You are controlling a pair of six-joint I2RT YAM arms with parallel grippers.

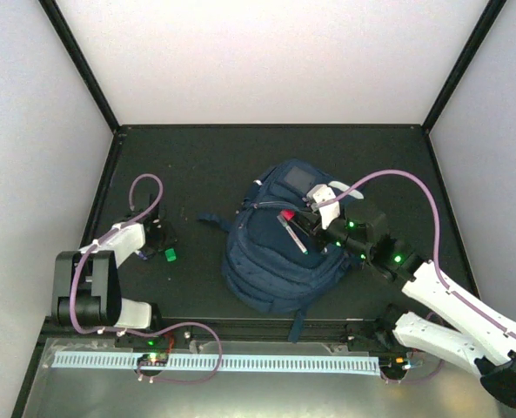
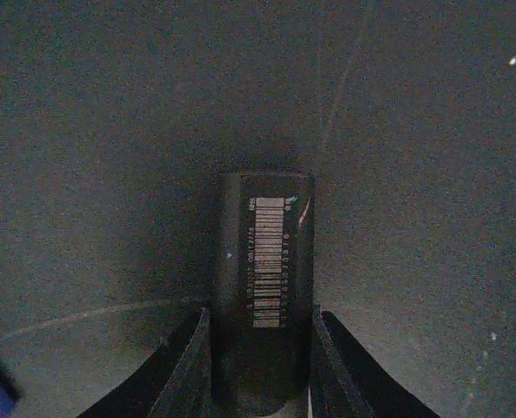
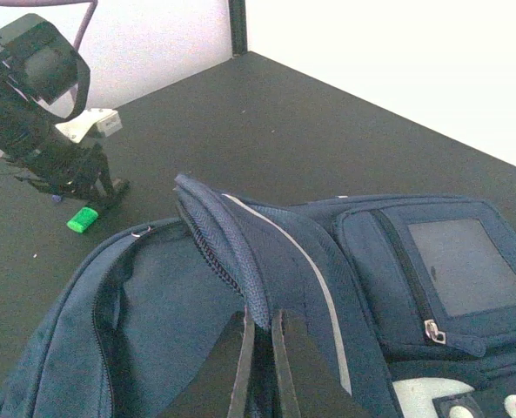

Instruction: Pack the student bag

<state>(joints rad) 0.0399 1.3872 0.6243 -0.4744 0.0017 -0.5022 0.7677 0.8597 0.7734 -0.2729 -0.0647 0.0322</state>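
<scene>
Enclosure: white walls with black corner posts, around a black table. The student bag lies flat near the middle of the table, slightly right of centre, its main zip open and the opening towards the far right. A white buckle patch shows at its far end, beside a front pocket with a grey panel. A thin silver stick with a red end lies across the opening. The right arm reaches in from the near right corner, forearm low and angled towards the bag's far end. The right gripper has its fingers drawn together on the raised, zip-edged flap of the opening, and the flap stands up between them. A purple cable loops above this arm. Well apart from the bag, on the left side of the table, the left arm is folded at the elbow with its wrist pointing down at the surface. The left gripper is set over a dark tube bearing a white barcode label. The tube lies on the table, and the wrist view shows one finger against each of its long sides, gripping it. The tube's green end sits on the table just beside that gripper, on the side towards the bag.
</scene>
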